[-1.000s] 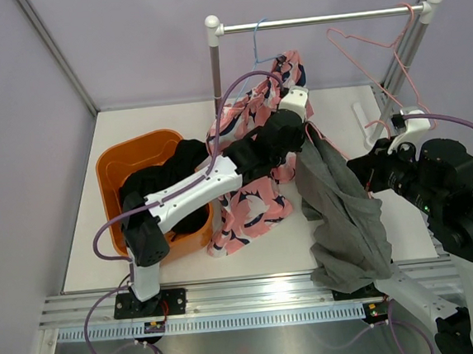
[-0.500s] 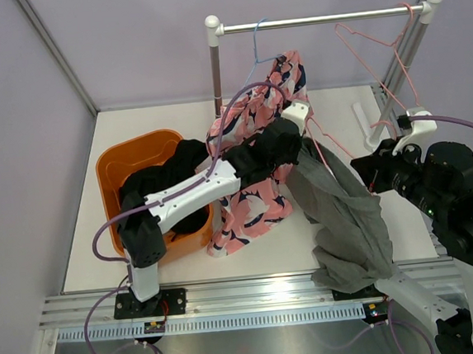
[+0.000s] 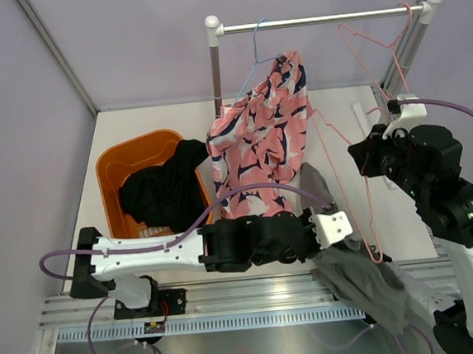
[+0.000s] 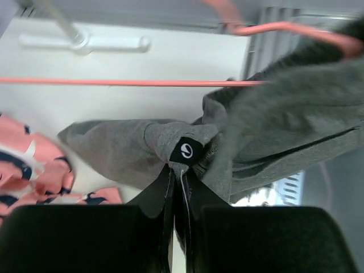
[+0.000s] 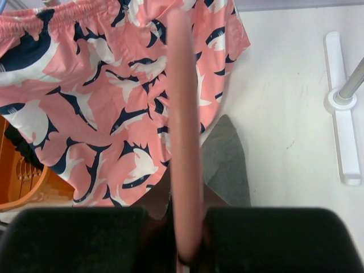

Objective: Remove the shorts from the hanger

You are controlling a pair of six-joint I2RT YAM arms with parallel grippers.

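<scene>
**Overhead view.** The left gripper [image 3: 330, 227] was held high over the near edge of the bench [image 3: 145, 123], its arm stretched rightward along that edge. The grey shorts [image 3: 363, 280] trailed from it: one pointed end rose over the bench just behind the gripper, and the bulk sagged off the near edge toward the right arm's base. The right gripper [image 3: 377, 158] stood higher, to the right, near the rail's right upright. A thin pink hanger [image 5: 185, 114] ran from that region down to the grey cloth, where its lower corner met the fabric. Whether the shorts were still threaded on it could not be told.

**Left wrist view.** The jaws were clenched on a fold of the grey shorts beside a small round black label [image 4: 186, 151]. The cloth spread to both sides of the grip, and a pink wire crossed behind it.

**Right wrist view.** The jaws were clamped on a bar of the pink hanger, which ran straight up the middle of the view. A corner of grey cloth showed on the bench beyond.

**Surroundings.** A second pair, the pink shark-print shorts [image 3: 259, 133], hung from a blue hanger [image 3: 257, 47] on the rail [image 3: 322, 19]. An orange basket [image 3: 110, 173] holding a black garment [image 3: 162, 193] stood at the left of the bench.
</scene>
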